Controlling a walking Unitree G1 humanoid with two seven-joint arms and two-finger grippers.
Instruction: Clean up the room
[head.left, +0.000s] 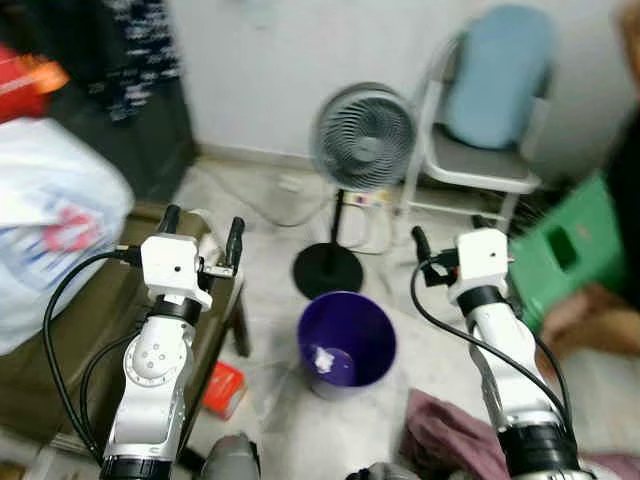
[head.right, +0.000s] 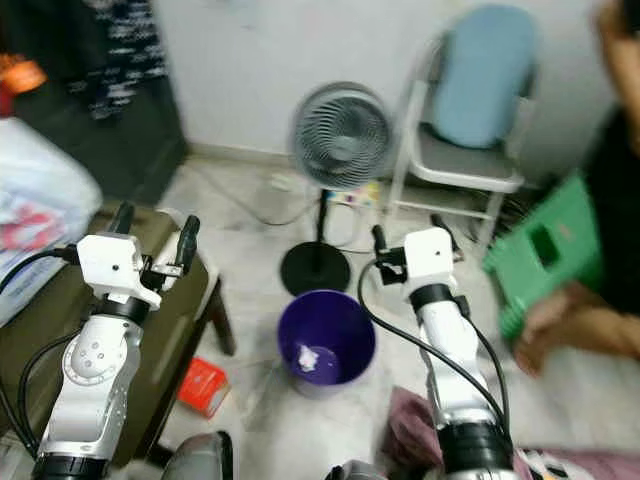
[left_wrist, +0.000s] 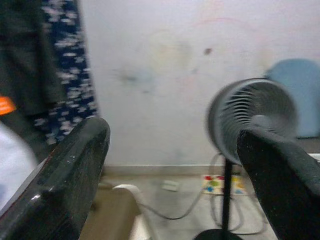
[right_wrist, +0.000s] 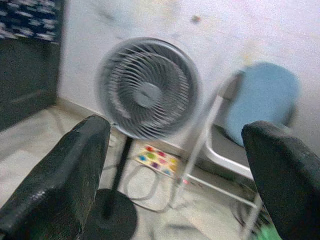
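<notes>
Robot arms up over a messy floor, both grippers empty with fingers spread wide.
Left gripper (head.left: 202, 232) hovers above the brown low table (head.left: 60, 340), right gripper (head.left: 447, 240) near the grey pedestal fan (head.left: 363, 138). Round purple plastic bin (head.left: 346, 343) sits between them with a white scrap inside; small red box (head.left: 223, 388) and maroon cloth (head.left: 440, 430) lie on the floor beside it.

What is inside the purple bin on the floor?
The purple bin holds one small white crumpled scrap on its bottom. The near wall hides part of the bin's floor, so anything there cannot be seen.
</notes>
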